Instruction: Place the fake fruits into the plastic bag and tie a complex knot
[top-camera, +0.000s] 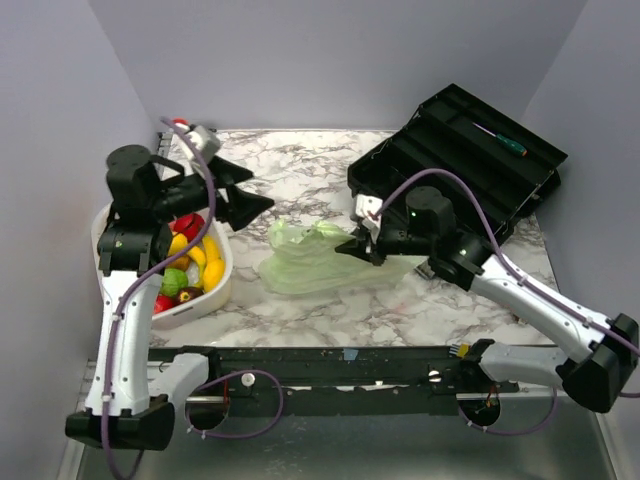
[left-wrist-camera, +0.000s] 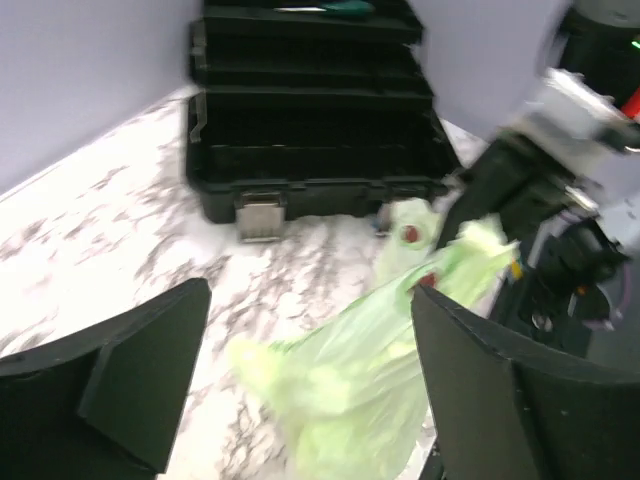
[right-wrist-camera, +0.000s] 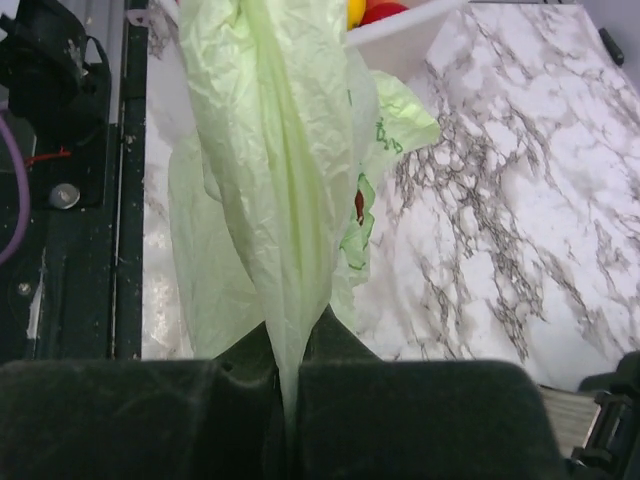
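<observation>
Right tool (right-wrist-camera: 288, 388) pinches plastic bag (right-wrist-camera: 265, 180); left tool (left-wrist-camera: 310, 300) spread nearby.

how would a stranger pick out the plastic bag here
Above the marble table, look between the white basket and the open black toolbox. The plastic bag hangs there, pinched by the right gripper: the only pale green, crinkly thing.

Plain pale lavender-grey walls (top-camera: 330, 60) close in on three sides; white, grey-veined marble-look counter (top-camera: 300, 175) below, evenly lit, open black plastic toolbox (top-camera: 470, 150) sitting at its back right.
</observation>
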